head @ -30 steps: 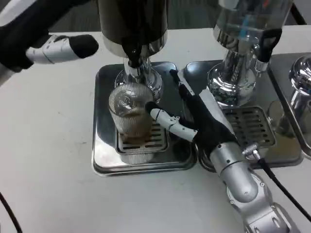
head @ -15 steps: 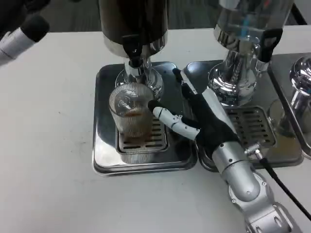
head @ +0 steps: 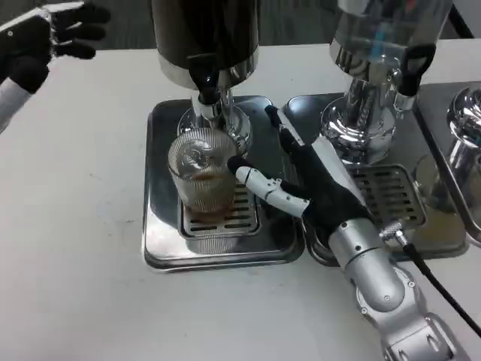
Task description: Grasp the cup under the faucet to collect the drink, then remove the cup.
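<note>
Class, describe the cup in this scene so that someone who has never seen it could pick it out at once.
Find the dark dispenser at the back of the table; below its faucet lies a steel drip tray. On the tray's grate stands the cup, a ribbed clear glass holding some brown drink, the only glass there, with the right hand beside it.

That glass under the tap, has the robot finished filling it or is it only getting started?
Partly done. The ribbed glass cup stands on the drip tray below the dark dispenser's faucet, with some brown drink inside. The right hand has a finger at the cup's side; a full grip isn't clear. The left hand is raised, holding nothing. Lifting the cup away remains.
</note>
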Controlling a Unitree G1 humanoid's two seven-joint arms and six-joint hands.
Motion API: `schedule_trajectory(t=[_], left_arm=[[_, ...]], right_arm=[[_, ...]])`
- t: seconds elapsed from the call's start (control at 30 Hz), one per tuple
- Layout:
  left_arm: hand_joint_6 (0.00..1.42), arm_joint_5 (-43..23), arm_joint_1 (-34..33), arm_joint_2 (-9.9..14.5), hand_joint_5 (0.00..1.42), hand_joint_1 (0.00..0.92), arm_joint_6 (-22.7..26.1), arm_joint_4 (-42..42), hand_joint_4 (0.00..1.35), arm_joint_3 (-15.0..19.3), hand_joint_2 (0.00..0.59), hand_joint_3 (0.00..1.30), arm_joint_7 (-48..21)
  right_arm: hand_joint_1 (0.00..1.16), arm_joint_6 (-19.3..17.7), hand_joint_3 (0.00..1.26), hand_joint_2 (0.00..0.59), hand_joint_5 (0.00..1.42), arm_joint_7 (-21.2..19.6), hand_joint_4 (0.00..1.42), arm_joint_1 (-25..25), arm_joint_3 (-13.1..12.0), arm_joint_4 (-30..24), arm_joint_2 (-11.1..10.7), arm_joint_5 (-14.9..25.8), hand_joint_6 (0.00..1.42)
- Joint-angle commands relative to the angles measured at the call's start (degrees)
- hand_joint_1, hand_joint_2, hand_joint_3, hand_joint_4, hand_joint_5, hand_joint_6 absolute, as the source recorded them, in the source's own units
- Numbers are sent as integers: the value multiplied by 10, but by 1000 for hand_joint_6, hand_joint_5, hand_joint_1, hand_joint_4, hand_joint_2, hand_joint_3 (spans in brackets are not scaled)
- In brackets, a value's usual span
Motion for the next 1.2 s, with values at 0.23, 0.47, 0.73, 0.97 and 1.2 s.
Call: schedule_trajectory(t=[0.23,0.47,0.73,0.97,1.2], left_arm=[[347,14,40,5,249,0,14,11,227,7,116,322,23],[348,20,61,4,253,0,16,16,229,5,117,325,31],[349,34,67,5,254,0,22,25,236,3,119,327,40],[349,38,72,6,254,0,25,26,250,3,128,341,43],[361,41,75,7,269,0,25,28,274,4,136,368,48]], right_arm=[[382,-27,0,223,0,10,0,-18,3,24,3,4,0],[372,-36,0,220,0,15,0,-27,5,35,7,4,0],[367,-46,0,218,0,22,0,-40,12,53,6,2,0],[361,-49,0,208,0,38,0,-50,19,71,4,2,0],[357,-57,0,199,0,50,0,-60,24,93,2,2,0]])
